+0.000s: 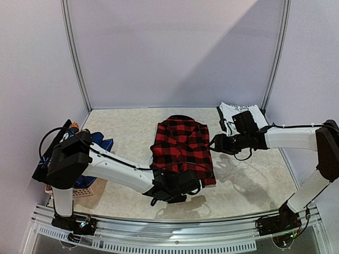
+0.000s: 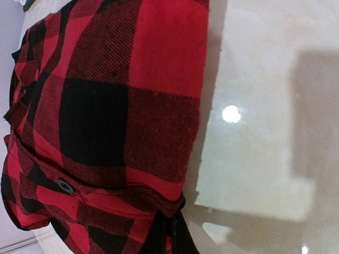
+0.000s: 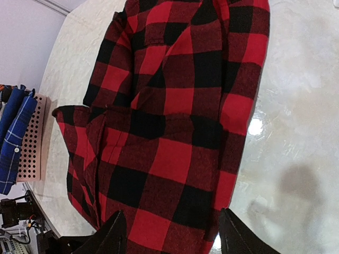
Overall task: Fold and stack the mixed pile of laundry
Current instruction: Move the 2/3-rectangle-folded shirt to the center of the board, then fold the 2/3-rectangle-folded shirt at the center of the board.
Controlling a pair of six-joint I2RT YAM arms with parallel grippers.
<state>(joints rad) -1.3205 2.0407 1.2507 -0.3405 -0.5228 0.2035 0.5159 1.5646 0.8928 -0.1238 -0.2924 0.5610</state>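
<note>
Pinching near hem of plaid shirt in closed left end effector, hovering right end effector wide open over it on counter.

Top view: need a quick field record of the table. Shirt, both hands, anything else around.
shirt: red-black plaid, lying mid-table
left hand: shut on the shirt's near edge
right hand: open, at the shirt's right edge
T-shirt: white, printed, back right corner, behind the right hand
basket: pinkish, at the table's left edge
garments: blue plaid and dark pieces heaped on the basket
table: light, marbled top
</note>
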